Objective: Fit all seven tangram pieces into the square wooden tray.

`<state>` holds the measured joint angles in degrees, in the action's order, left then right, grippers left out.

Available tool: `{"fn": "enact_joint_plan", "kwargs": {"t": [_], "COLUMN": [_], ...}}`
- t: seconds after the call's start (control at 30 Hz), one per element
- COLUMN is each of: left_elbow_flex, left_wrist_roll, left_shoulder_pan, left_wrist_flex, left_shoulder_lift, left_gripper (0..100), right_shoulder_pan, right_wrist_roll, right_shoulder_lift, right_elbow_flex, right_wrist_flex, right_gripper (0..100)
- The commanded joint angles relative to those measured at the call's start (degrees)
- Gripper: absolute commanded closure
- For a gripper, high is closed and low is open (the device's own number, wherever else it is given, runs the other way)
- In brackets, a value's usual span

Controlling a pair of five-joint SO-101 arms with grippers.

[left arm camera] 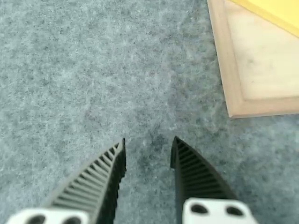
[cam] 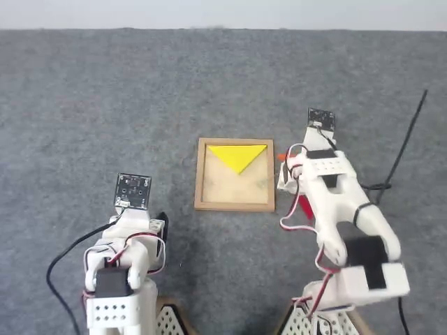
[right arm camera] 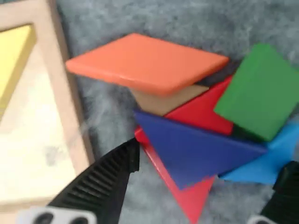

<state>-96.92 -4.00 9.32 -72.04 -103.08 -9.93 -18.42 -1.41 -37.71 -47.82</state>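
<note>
1. The square wooden tray [cam: 235, 206] lies mid-worktop [cam: 105, 91], on the grey felt between the two arms, where either could reach it.
2. One piece is seated. The yellow triangle [cam: 237, 155] has its long edge flush against the far rim and its point towards the centre, leaving the rest of the floor bare.
3. The other six pieces lie heaped on the felt just beside the tray's right rim.
   - The orange parallelogram [right arm camera: 145, 63] rests on a tan piece [right arm camera: 163, 100].
   - The dark blue triangle [right arm camera: 196, 149] overlaps the red triangle [right arm camera: 196, 200].
   - The green square [right arm camera: 259, 91] and the light blue triangle [right arm camera: 261, 161] lie on the side away from the tray.
4. The right arm [cam: 335, 202] hangs over that heap. Its jaws are spread wide, one on either side of the dark blue triangle, and clamp nothing, which looks like a pose for picking one off.
5. The left arm [cam: 122, 265] sits back by the tray's near-left corner. Its jaws are apart and empty above bare felt, out of the other arm's way.
6. The high view gives the whole tray, but the right arm covers most of the heap there. The right wrist view shows how the pieces are stacked.
7. The tan piece is mostly covered; it is probably a triangle.
</note>
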Motion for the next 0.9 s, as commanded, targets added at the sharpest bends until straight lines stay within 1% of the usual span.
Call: {"fn": "enact_joint_plan", "kwargs": {"t": [0.0, 0.1, 0.27, 0.43, 0.57, 0.73, 0.87], "left_elbow_flex": [0.5, 0.5, 0.5, 0.5, 0.5, 0.5, 0.5], "left_wrist_roll": [-0.4, -0.4, -0.4, -0.4, -0.4, -0.4, -0.4], "left_shoulder_pan": [0.0, 0.0, 0.0, 0.0, 0.0, 0.0, 0.0], "left_wrist_flex": [-0.5, -0.5, -0.5, -0.5, -0.5, -0.5, -0.5], "left_shoulder_lift": [-1.6, -1.6, -1.6, -1.6, -1.6, -1.6, -1.6], "left_gripper": [85, 85, 85, 85, 85, 85, 85], "right_shoulder_pan": [0.5, 0.5, 0.6, 0.7, 2.9, 5.1, 4.9], "right_wrist_roll": [-0.6, -1.1, -11.0, -14.2, -14.7, -14.8, -14.4], "right_shoulder_lift": [-5.1, -8.7, -11.7, -13.6, -15.0, -15.3, -15.2], "right_elbow_flex": [7.3, 11.3, 17.7, 21.5, 21.6, 21.3, 21.3], "right_wrist_flex": [0.0, -2.1, -6.5, -8.7, -8.8, -10.0, -10.5], "right_gripper": [56.7, 56.7, 56.7, 56.7, 57.4, 68.8, 70.2]}}
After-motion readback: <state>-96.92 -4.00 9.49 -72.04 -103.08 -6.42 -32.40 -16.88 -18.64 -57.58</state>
